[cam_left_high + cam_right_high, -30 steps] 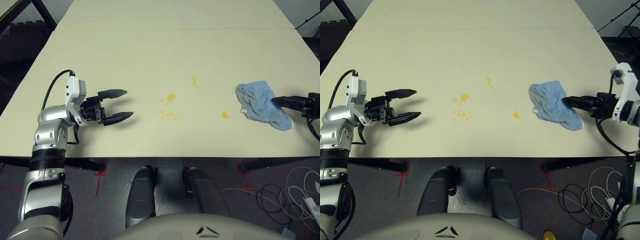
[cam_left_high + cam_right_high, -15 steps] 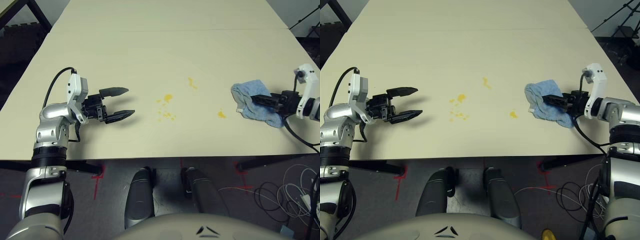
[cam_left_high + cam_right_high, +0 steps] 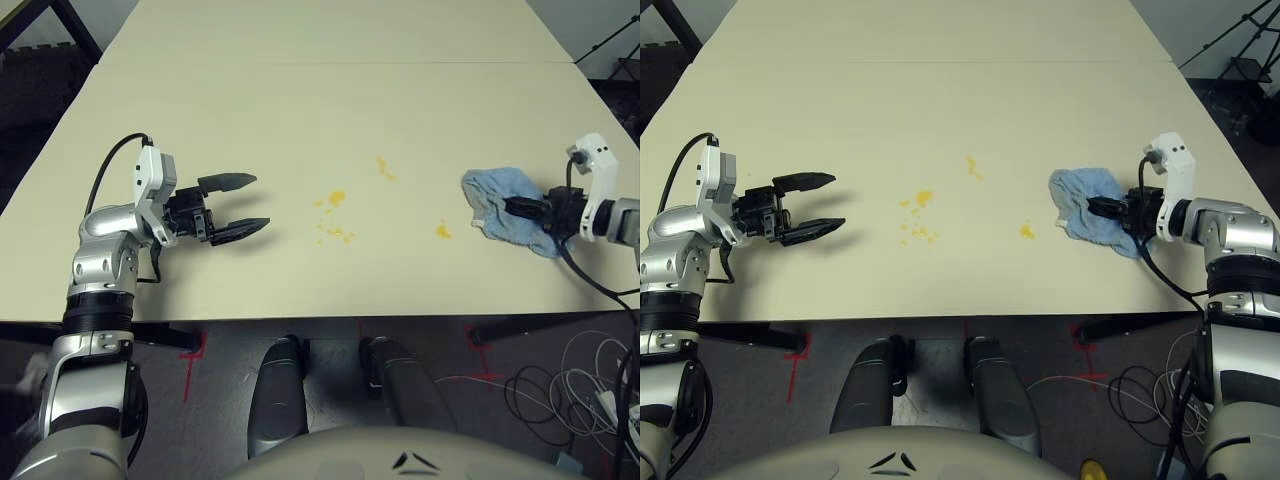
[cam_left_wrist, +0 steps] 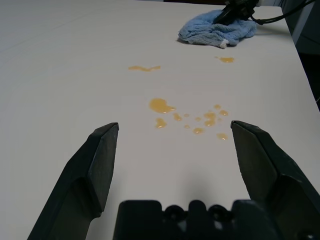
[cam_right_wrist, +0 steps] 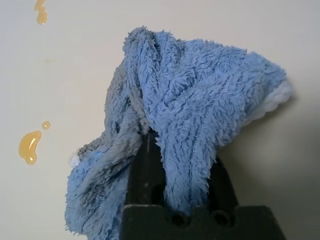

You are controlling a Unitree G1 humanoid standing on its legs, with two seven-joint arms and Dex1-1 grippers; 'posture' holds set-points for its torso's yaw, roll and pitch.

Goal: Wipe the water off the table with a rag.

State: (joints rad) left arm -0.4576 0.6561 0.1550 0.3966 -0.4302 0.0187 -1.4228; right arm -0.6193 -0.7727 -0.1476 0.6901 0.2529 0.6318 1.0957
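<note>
Your right gripper (image 3: pixel 1102 208) is closed on the rag (image 3: pixel 1088 207); the right wrist view shows blue terry bunched between and over its black fingers (image 5: pixel 146 172). The rag sits crumpled on the right side of the table (image 3: pixel 300 100), near the front edge, apparently resting on the surface, with no clear long axis while bunched.

Your left gripper (image 3: pixel 240 205) hangs over the left side of the table with its jaws spread wide, holding nothing, pointing across toward the spill.

The water (image 3: pixel 335 198) lies as yellow-orange splotches between the two grippers. The nearest drop (image 3: pixel 443 231) sits just to the left of the rag, on the side the right gripper points toward. The main cluster lies further left around the table's middle, with one thin streak (image 3: pixel 385 168) a little farther back.

Judgement: the grasp step appears complete and no wiping is done, since all splotches look intact. The right arm is plainly the nearer and already holds the cloth. The coming move is a leftward drag of the rag, taking the near drop first, then the cluster. Watch that the bunched cloth stays pressed flat enough to cover the scattered droplets.
</note>
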